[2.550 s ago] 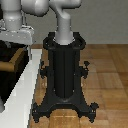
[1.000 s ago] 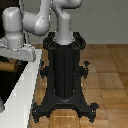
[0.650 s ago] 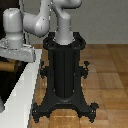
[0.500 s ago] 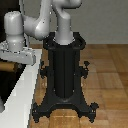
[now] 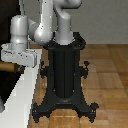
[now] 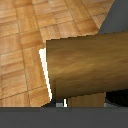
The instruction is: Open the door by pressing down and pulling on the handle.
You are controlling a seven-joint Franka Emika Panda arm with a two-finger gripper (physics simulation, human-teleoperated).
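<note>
The door's dark panel (image 5: 7, 89) with its thick white frame (image 5: 22, 95) stands at the exterior view's left edge. The brown handle (image 5: 4, 67) sticks out just under my gripper (image 5: 16, 63), whose white hand sits right on top of it. In the wrist view the handle (image 6: 85, 65) fills most of the picture as a thick brown bar very close to the camera, with a sliver of white frame (image 6: 45, 75) beside it. My fingers do not show clearly, so I cannot tell whether they are open or shut.
The black robot pedestal (image 5: 64, 75) with its spreading feet stands in the middle on the wooden floor (image 5: 107, 75), just to the right of the door frame in the exterior view.
My arm has come down. The hand has dropped from high up onto the handle. The door has not visibly moved.
</note>
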